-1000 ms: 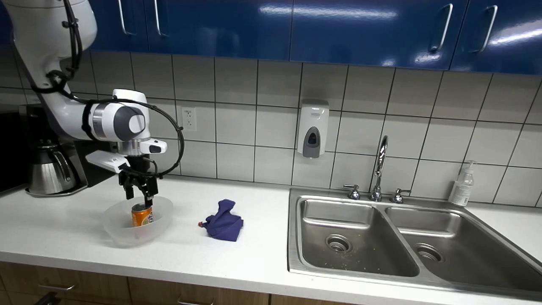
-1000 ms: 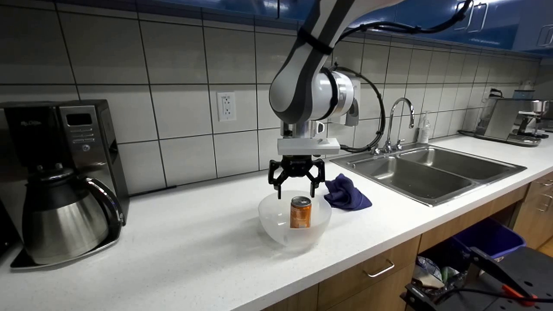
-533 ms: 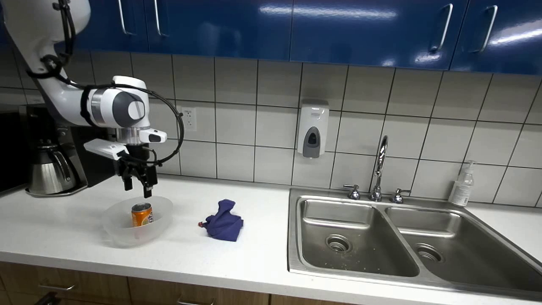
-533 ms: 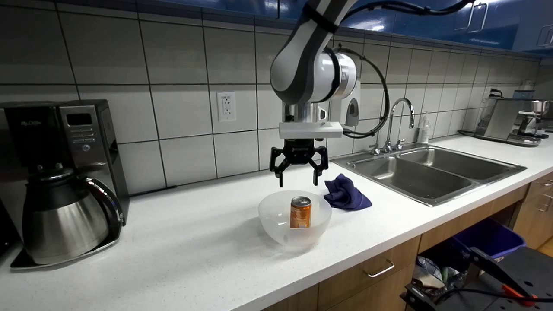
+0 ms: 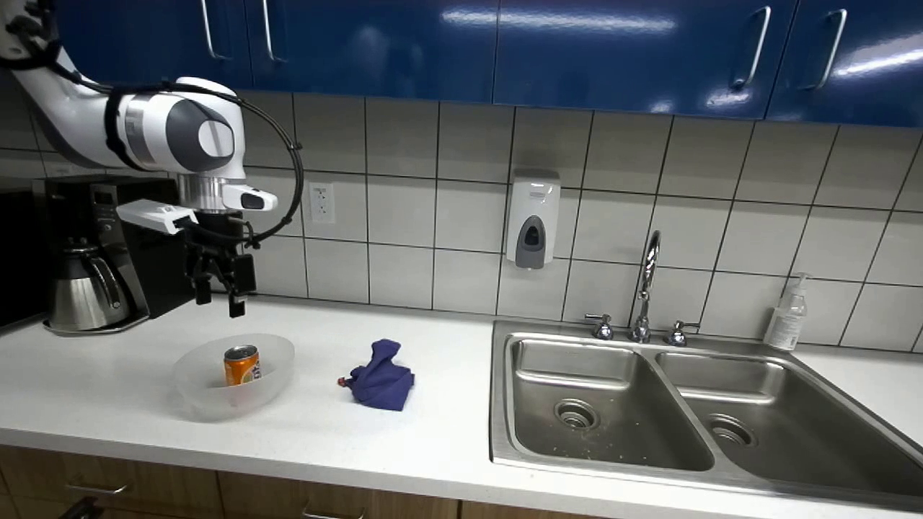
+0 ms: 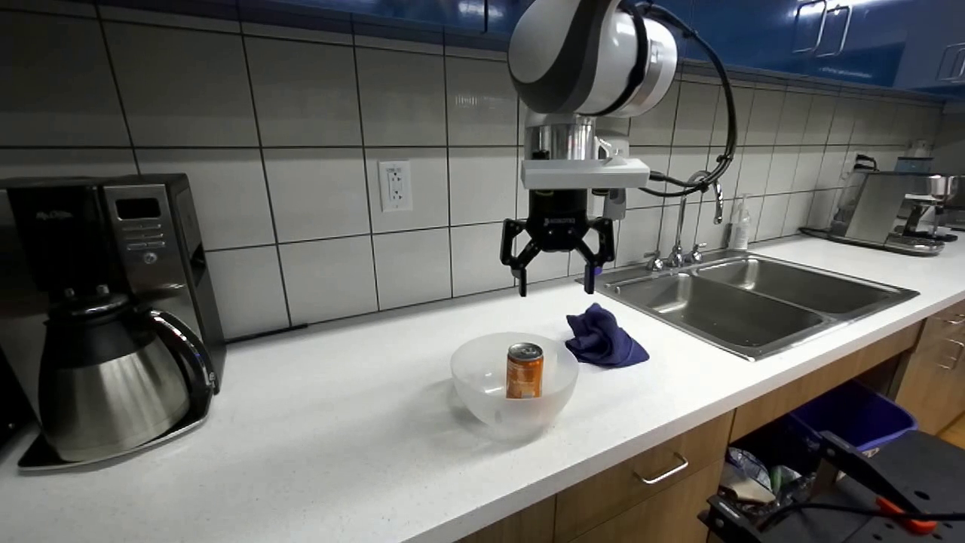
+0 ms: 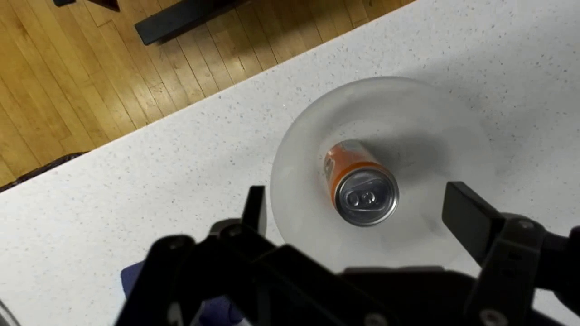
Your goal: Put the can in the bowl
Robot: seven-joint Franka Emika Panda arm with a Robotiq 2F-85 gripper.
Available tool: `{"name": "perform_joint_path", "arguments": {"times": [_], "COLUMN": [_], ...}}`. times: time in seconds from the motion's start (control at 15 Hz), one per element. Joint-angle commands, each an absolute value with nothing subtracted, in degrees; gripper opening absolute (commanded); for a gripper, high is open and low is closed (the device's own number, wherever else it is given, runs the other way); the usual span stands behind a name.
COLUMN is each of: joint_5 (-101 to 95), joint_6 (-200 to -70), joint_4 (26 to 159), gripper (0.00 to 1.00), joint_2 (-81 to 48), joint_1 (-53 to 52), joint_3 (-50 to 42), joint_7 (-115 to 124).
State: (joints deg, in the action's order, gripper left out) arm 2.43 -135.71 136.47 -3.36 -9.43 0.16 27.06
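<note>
A small orange can (image 5: 241,367) with a silver top stands in a translucent white bowl (image 5: 216,406) on the white counter. Both also show in an exterior view, the can (image 6: 524,375) in the bowl (image 6: 482,400). In the wrist view the can (image 7: 355,181) sits inside the bowl (image 7: 408,97), left of its middle, and looks upright. My black gripper (image 5: 220,305) is open and empty, above the bowl and apart from the can. Its two fingers are spread wide in an exterior view (image 6: 556,292) and in the wrist view (image 7: 355,199).
A crumpled purple cloth (image 5: 382,382) lies beside the bowl. A steel double sink (image 5: 500,411) with a tall faucet (image 5: 644,288) is farther along the counter. A coffee maker with a steel carafe (image 6: 113,385) stands at the opposite end. Blue cabinets (image 5: 375,43) hang above.
My open gripper has risen from just over the can to well above the bowl, shifting slightly sideways. The can, bowl and cloth have not moved.
</note>
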Motion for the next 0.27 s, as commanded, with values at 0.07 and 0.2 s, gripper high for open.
{"name": "perform_joint_path", "arguments": {"times": [0.07,0.2], "joint_5": [2.7,2.5], "joint_6": [-133.0,-134.5], "joint_4": [144.7,142.1], "gripper": [1.0,1.0], "joint_2": [5.9,2.1], "joint_1": [-7.6,-7.2], "joint_3": [1.9,2.1], "joint_7": [30.3,28.6]}}
